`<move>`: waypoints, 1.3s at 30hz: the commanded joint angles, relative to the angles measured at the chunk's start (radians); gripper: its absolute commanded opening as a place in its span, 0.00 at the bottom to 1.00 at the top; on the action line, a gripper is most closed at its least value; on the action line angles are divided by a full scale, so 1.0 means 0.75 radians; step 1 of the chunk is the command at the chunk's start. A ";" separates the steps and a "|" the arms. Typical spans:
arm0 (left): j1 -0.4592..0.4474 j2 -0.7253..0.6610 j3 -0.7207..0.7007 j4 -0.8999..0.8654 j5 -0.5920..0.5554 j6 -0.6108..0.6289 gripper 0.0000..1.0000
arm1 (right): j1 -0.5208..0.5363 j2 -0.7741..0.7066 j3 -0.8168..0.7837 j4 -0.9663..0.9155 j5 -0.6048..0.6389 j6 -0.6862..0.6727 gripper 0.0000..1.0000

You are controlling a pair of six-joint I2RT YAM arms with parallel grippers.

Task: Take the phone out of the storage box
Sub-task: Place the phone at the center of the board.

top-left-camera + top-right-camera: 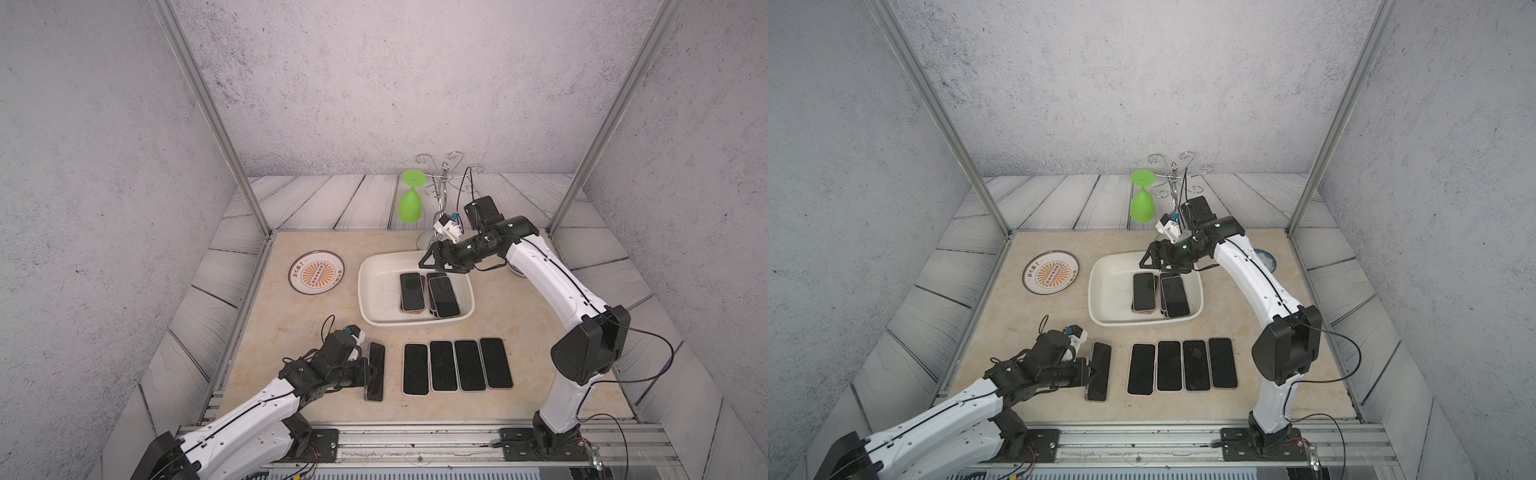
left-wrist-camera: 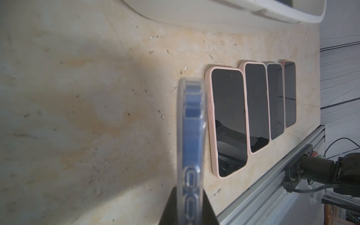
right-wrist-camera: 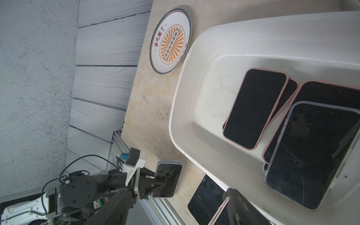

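Our left gripper (image 1: 369,369) clamps a phone (image 1: 376,376); our right gripper (image 1: 434,266) gapes above the storage box (image 1: 366,293), stacked phones (image 1: 444,296) lengthwise toward us

Soft, even overhead light in both top views, faint shadows; wide-angle lens splays frame posts (image 1: 216,120) toward edges. Left wrist cam: clear-cased phone (image 2: 191,136) blurred up close, broad shadow across tabletop (image 2: 87,109). Right wrist pic sharp, w/ storage box (image 3: 204,93) wall brightly lit.

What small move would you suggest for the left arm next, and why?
Probably lower and flatten the clear-cased phone onto the table: the left pincer grips it tilted on edge, beside four phones already lying flat in a row.
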 commanded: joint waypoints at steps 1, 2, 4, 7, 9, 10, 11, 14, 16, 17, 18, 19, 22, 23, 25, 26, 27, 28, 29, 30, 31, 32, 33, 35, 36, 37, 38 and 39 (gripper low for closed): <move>-0.010 0.086 -0.012 0.305 0.043 -0.007 0.00 | -0.003 -0.041 0.017 -0.053 0.025 -0.046 0.83; -0.010 0.127 -0.015 0.352 0.063 -0.003 0.00 | 0.000 -0.039 0.013 -0.054 0.025 -0.050 0.83; -0.010 0.202 -0.022 0.415 0.094 -0.004 0.00 | -0.003 -0.037 0.005 -0.060 0.034 -0.057 0.83; -0.010 0.287 -0.044 0.507 0.118 -0.015 0.00 | -0.004 -0.031 -0.015 -0.060 0.040 -0.066 0.83; -0.010 0.339 -0.046 0.530 0.113 -0.003 0.00 | -0.005 -0.024 -0.029 -0.060 0.041 -0.068 0.83; -0.010 0.358 -0.048 0.534 0.108 -0.003 0.00 | -0.004 -0.019 -0.036 -0.060 0.044 -0.069 0.83; -0.010 0.376 -0.056 0.551 0.106 -0.005 0.00 | -0.005 -0.016 -0.040 -0.062 0.046 -0.074 0.83; -0.010 0.428 -0.073 0.595 0.110 -0.012 0.00 | -0.004 -0.006 -0.046 -0.071 0.058 -0.082 0.83; -0.010 0.455 -0.088 0.611 0.091 -0.029 0.00 | -0.004 0.002 -0.050 -0.071 0.060 -0.086 0.83; -0.010 0.466 -0.096 0.618 0.084 -0.036 0.01 | -0.003 0.008 -0.053 -0.072 0.060 -0.090 0.83; -0.010 0.475 -0.102 0.624 0.070 -0.048 0.01 | -0.003 0.011 -0.056 -0.073 0.057 -0.092 0.83; -0.010 0.476 -0.107 0.625 0.054 -0.063 0.01 | -0.003 0.014 -0.062 -0.074 0.057 -0.093 0.83; -0.011 0.468 -0.132 0.638 0.027 -0.108 0.01 | -0.005 0.022 -0.085 -0.070 0.065 -0.100 0.83; -0.010 0.463 -0.137 0.644 0.021 -0.121 0.01 | -0.003 0.023 -0.095 -0.065 0.070 -0.101 0.83; -0.010 0.454 -0.140 0.618 -0.015 -0.145 0.01 | -0.004 0.023 -0.111 -0.057 0.078 -0.102 0.83; -0.010 0.443 -0.149 0.613 -0.034 -0.162 0.01 | -0.004 0.021 -0.119 -0.056 0.082 -0.103 0.83; -0.010 0.429 -0.161 0.613 -0.047 -0.175 0.01 | -0.004 0.021 -0.124 -0.054 0.085 -0.105 0.83; -0.010 0.414 -0.170 0.613 -0.059 -0.191 0.01 | -0.004 0.020 -0.129 -0.053 0.087 -0.109 0.83; -0.010 0.397 -0.183 0.608 -0.074 -0.208 0.01 | -0.002 0.021 -0.134 -0.053 0.089 -0.110 0.83; -0.010 0.378 -0.197 0.607 -0.085 -0.223 0.01 | -0.003 0.020 -0.138 -0.052 0.093 -0.116 0.83; -0.010 0.362 -0.209 0.608 -0.094 -0.240 0.01 | -0.003 0.020 -0.140 -0.057 0.098 -0.119 0.83; -0.010 0.338 -0.222 0.604 -0.108 -0.259 0.01 | -0.005 0.020 -0.141 -0.058 0.100 -0.122 0.83; -0.010 0.314 -0.234 0.603 -0.120 -0.279 0.01 | -0.005 0.020 -0.143 -0.055 0.102 -0.123 0.83; -0.010 0.282 -0.241 0.581 -0.145 -0.307 0.01 | -0.002 0.024 -0.143 -0.057 0.097 -0.126 0.83; -0.010 0.274 -0.242 0.580 -0.146 -0.314 0.01 | -0.003 0.027 -0.144 -0.057 0.098 -0.127 0.83; -0.010 0.272 -0.244 0.593 -0.139 -0.314 0.01 | -0.005 0.029 -0.144 -0.057 0.096 -0.126 0.83; -0.011 0.274 -0.243 0.602 -0.137 -0.325 0.01 | -0.003 0.031 -0.145 -0.055 0.098 -0.129 0.83; -0.012 0.284 -0.246 0.620 -0.132 -0.333 0.01 | -0.004 0.033 -0.146 -0.056 0.097 -0.129 0.83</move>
